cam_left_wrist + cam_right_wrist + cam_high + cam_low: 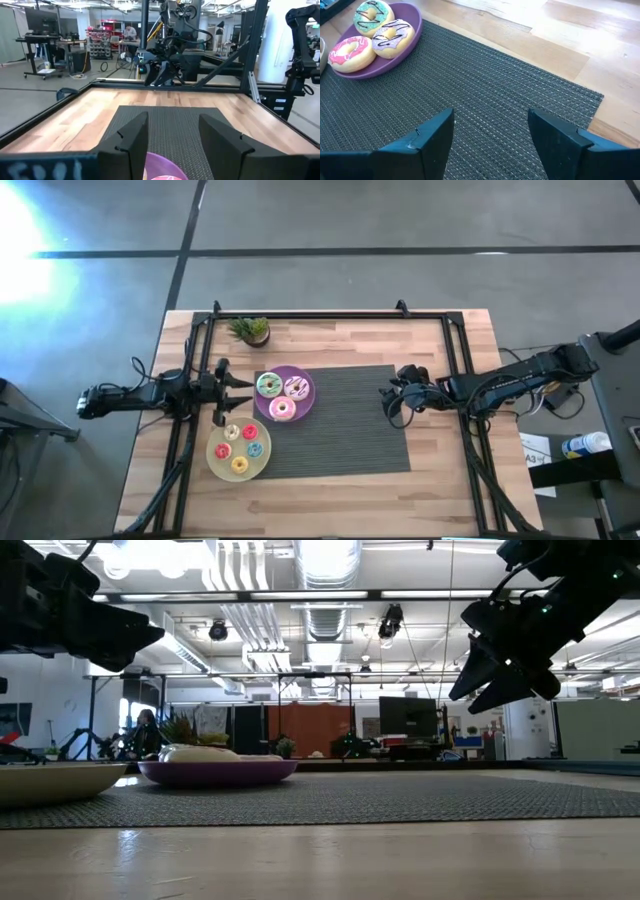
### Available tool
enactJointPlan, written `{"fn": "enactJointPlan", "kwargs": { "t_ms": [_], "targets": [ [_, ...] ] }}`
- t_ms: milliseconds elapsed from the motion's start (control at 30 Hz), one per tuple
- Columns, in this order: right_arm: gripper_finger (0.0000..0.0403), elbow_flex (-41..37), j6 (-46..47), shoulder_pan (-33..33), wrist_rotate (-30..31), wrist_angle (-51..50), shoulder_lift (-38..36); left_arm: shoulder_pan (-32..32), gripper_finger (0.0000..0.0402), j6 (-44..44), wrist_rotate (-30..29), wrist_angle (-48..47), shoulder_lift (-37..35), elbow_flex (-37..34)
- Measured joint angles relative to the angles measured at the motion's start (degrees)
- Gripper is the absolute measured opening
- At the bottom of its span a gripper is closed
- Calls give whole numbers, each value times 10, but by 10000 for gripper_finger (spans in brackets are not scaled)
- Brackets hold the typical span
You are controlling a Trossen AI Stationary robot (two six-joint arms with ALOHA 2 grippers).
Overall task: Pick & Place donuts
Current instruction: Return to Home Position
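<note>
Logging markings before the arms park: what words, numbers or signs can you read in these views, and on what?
"A3": white paper sheet right of the wooden table; its remaining print is too small.
Unreadable: pale blurred characters on the dark band under the left wrist camera.
Unreadable: blue label of the white bottle.
No text on the three iced ring donuts or the purple round plate.

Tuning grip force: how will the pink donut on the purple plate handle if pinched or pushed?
Pink donut looks glossy, moulded: probably stiff, light, perhaps slick. Lying flat on the purple plate, it should slide rather than roll.
</note>
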Motion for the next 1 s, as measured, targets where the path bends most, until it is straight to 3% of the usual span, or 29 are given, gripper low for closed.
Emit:
{"fn": "enactJointPlan", "kwargs": {
  "t_ms": [600,700,867,1000],
  "targets": [
    [247,0,0,0,0,0,0,0,149,0,0,0,0,0],
    [245,0,-57,0,0,-5,-2,0,149,0,0,0,0,0],
    [247,-8,-175,0,-45,-10,-82,0,149,0,0,0,0,0],
    [251,-28,-224,0,-65,-13,-194,0,149,0,0,0,0,0]
  ]
}}
